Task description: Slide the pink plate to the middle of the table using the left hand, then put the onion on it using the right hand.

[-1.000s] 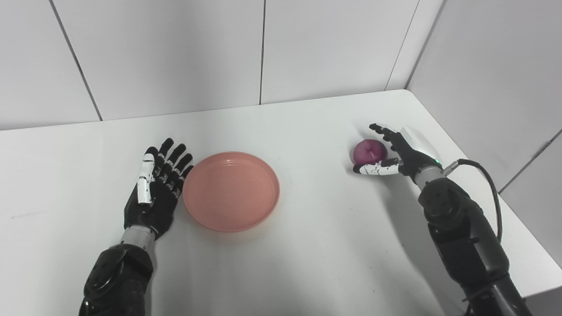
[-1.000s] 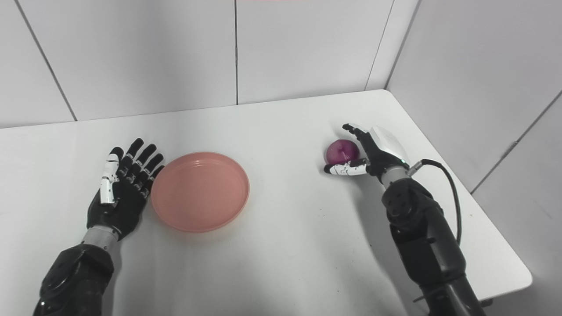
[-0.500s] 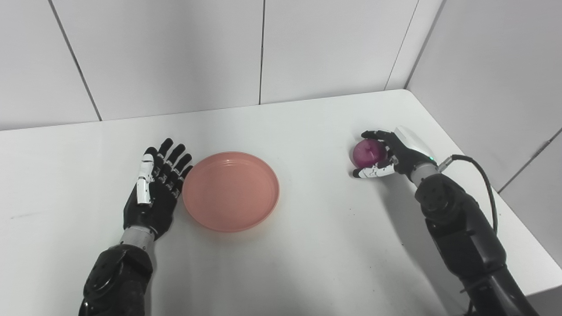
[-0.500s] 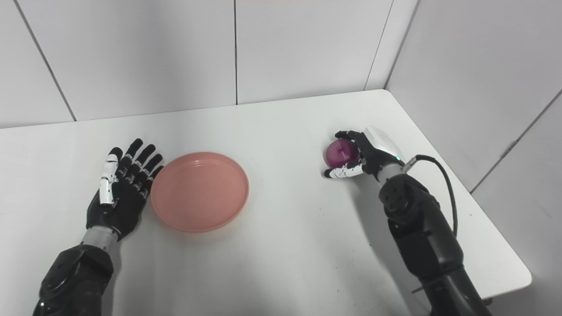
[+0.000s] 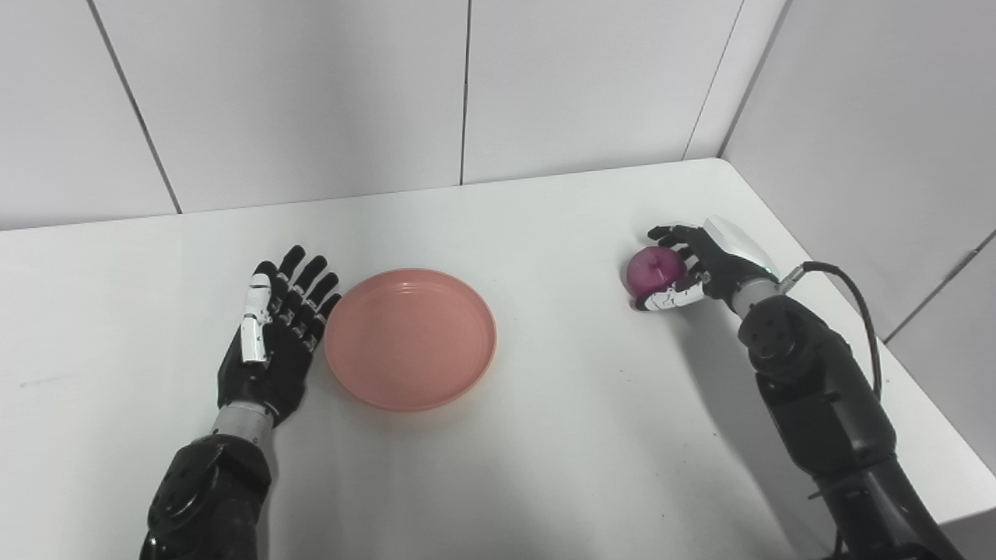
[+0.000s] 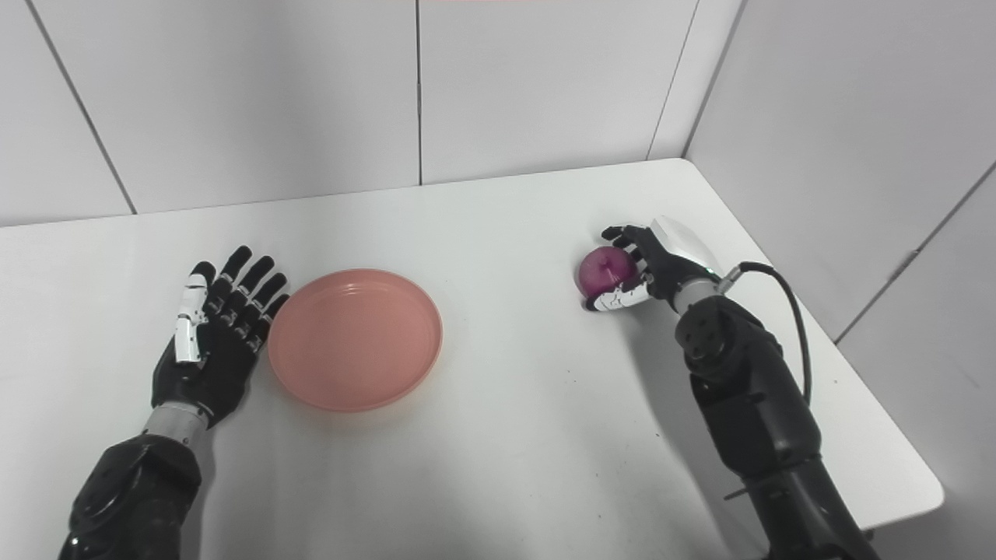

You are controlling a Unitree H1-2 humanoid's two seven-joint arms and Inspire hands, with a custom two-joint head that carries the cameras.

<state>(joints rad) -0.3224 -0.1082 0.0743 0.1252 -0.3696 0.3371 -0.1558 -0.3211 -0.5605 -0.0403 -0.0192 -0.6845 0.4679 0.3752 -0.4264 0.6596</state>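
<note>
Head-camera view of a white rectangular desk (image 5: 545, 435) set into a corner of pale grey panelled walls (image 5: 311, 93). A round, shallow pink plastic plate (image 5: 410, 338) lies flat near the middle of the desk, somewhat to the left, with nothing on it. The left hand (image 5: 272, 342), black with a white thumb segment, is held palm-up just beside the plate's left rim; its fingers (image 5: 307, 288) are extended and slightly spread, holding nothing, and whether their tips touch the rim cannot be told. At the right side of the desk, well apart from the plate, the right hand (image 6: 650, 268) is curled round a round purple-red onion (image 6: 605, 271): black fingers arch over the top and far side of the bulb, and the black-tipped white thumb (image 6: 615, 299) closes beneath its near side. Whether the onion rests on the desk surface or is raised just clear of it cannot be told. A black cable (image 5: 852, 303) loops out from the right wrist along the forearm.
</note>
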